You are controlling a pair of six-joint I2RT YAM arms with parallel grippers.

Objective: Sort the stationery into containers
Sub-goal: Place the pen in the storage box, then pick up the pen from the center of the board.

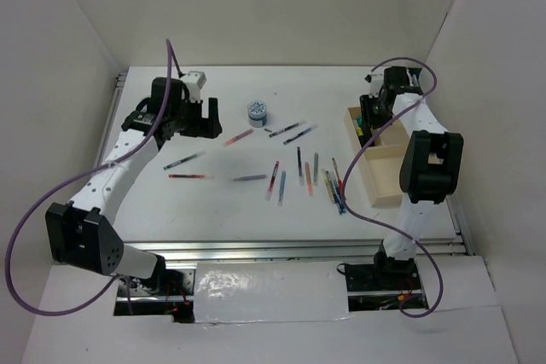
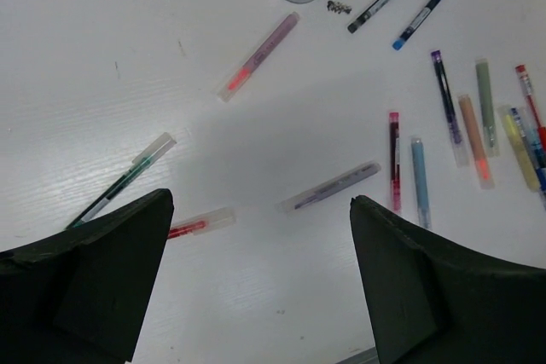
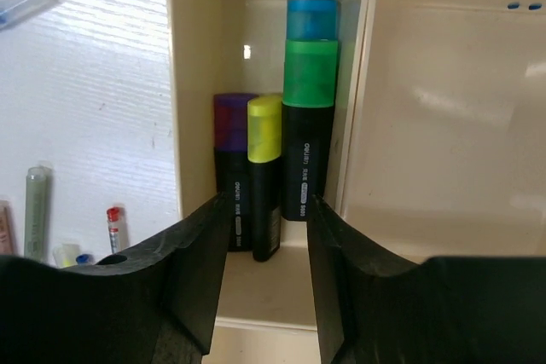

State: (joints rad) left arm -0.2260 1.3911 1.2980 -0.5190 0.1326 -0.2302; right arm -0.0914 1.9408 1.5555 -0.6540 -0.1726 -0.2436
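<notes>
1. The right hand (image 3: pixel 265 204) sits over the far, narrow compartment of the tray (image 1: pixel 386 175), at the right of the desk (image 1: pixel 213 210). Its fingers are only slightly apart and, as far as shows, clamp nothing. The near end of the yellow highlighter (image 3: pixel 264 134) lies in the gap, with the purple highlighter (image 3: pixel 229 121) and the green highlighter (image 3: pixel 307 74) packed tight on either side.
2. Risk there: with barrels this crowded, a crooked lift could snag one and drag it out or tip it over the wall.
3. The left hand (image 2: pixel 260 210) hangs wide open and empty above the left of the desk. A red pen (image 2: pixel 198 223) lies just beside one finger, and a grey pen (image 2: pixel 333 185) lies nearer the other.
4. Risk there: the pens lie thin and flat. Closing off-centre or too high would likely flick one away, and going too low would scrape the fingertips on the desk.
5. A crowded bunch of pens (image 1: pixel 335 187) lies just left of the tray. A grasp there might take two at once or scatter the neighbours.
6. The round pot (image 1: pixel 257 112) stands far and central, and a passing nudge could shove it.
</notes>
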